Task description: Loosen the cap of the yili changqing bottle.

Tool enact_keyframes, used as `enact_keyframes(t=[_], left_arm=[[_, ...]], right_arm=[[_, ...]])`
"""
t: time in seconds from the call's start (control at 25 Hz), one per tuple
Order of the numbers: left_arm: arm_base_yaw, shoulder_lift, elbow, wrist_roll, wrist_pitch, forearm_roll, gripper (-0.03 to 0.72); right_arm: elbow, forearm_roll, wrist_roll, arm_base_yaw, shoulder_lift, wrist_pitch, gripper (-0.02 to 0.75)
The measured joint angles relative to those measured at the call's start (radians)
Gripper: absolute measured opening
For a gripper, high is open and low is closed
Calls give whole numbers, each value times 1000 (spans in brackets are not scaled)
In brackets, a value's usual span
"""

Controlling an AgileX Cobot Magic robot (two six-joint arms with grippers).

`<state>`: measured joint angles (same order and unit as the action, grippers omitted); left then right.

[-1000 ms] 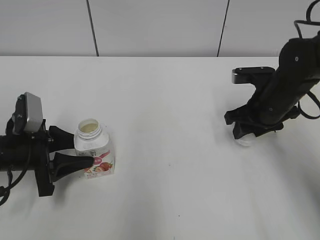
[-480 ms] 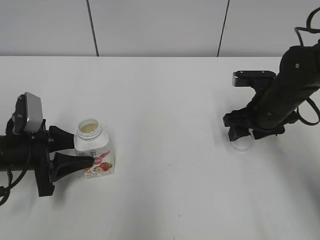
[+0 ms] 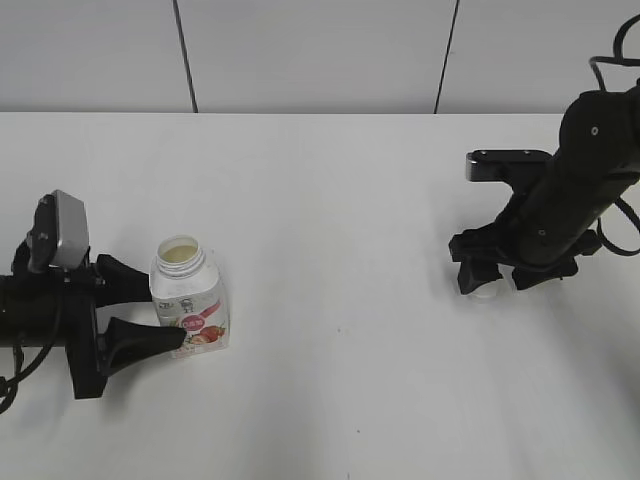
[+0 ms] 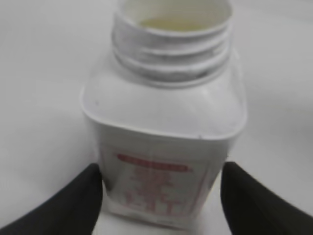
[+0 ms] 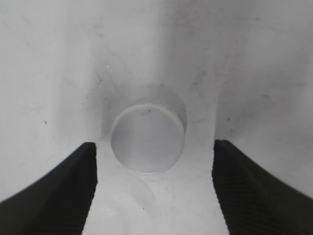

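The yili changqing bottle [image 3: 190, 300] stands upright at the left of the table, white with a pink-red strawberry label. Its neck is open with no cap on it, and the threads show in the left wrist view [image 4: 166, 112]. My left gripper [image 3: 165, 308] [image 4: 161, 196] is open, with one finger on each side of the bottle's lower body and a small gap at the right finger. The white cap [image 3: 483, 291] [image 5: 146, 142] lies on the table at the right. My right gripper [image 3: 498, 280] [image 5: 154, 143] is open above it, its fingers clear of the cap.
The white table [image 3: 330, 200] meets a grey panelled wall [image 3: 320, 50] at the back. A black cable [image 3: 625, 215] hangs by the right arm.
My right gripper let go of the cap, leaving the cap on the table. My left gripper's fingers spread slightly around the bottle.
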<state>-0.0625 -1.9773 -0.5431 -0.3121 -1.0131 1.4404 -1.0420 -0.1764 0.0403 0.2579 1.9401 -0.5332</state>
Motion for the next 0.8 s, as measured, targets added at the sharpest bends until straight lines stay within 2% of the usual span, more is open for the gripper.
enact_keyframes(t=[0.16, 0.36, 0.6, 0.8], left_arm=[[-5, -1, 0, -17, 16, 10, 538], [-57, 7, 0, -56, 37, 47, 550], [-193, 101, 0, -127, 46, 154, 552], [-288, 192, 0, -152, 50, 154, 552]], right_arm=[[0, 0, -1, 0, 0, -4, 575], [0, 0, 0, 0, 0, -34, 575], [0, -1, -1, 0, 0, -44, 575], [-36, 3, -1, 0, 0, -50, 575]])
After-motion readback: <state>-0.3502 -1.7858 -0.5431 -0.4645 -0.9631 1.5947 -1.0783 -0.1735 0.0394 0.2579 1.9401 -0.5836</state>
